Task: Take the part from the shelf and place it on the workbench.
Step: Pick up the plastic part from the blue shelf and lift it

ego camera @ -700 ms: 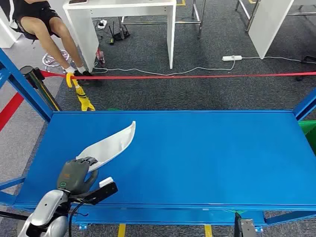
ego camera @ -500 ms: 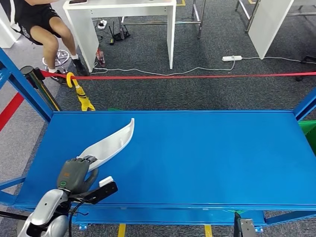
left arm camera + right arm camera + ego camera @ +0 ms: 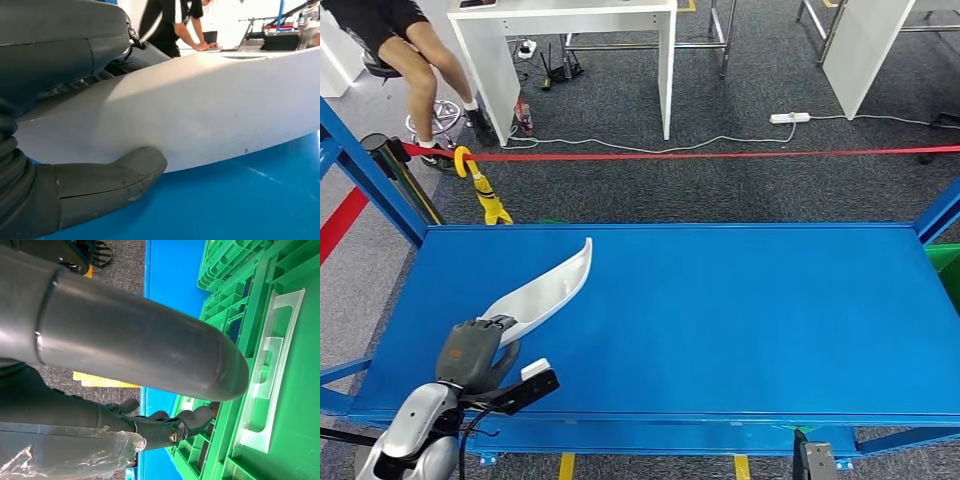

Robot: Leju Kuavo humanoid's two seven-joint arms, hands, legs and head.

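White curved part (image 3: 545,287) lies on the blue surface (image 3: 743,320), toward its left end, long axis running diagonally away from the near edge. Left robot hand (image 3: 475,352) grips the part's near end; in the left wrist view the thumb (image 3: 113,180) sits under the white shell (image 3: 196,110), darker fingers over it. Most of the surface right of the part is open blue. Red tape (image 3: 712,154) crosses the floor beyond the far edge. Right robot hand (image 3: 173,427) hangs beside a green crate (image 3: 271,365), fingers apart, nothing held. No writing legible.
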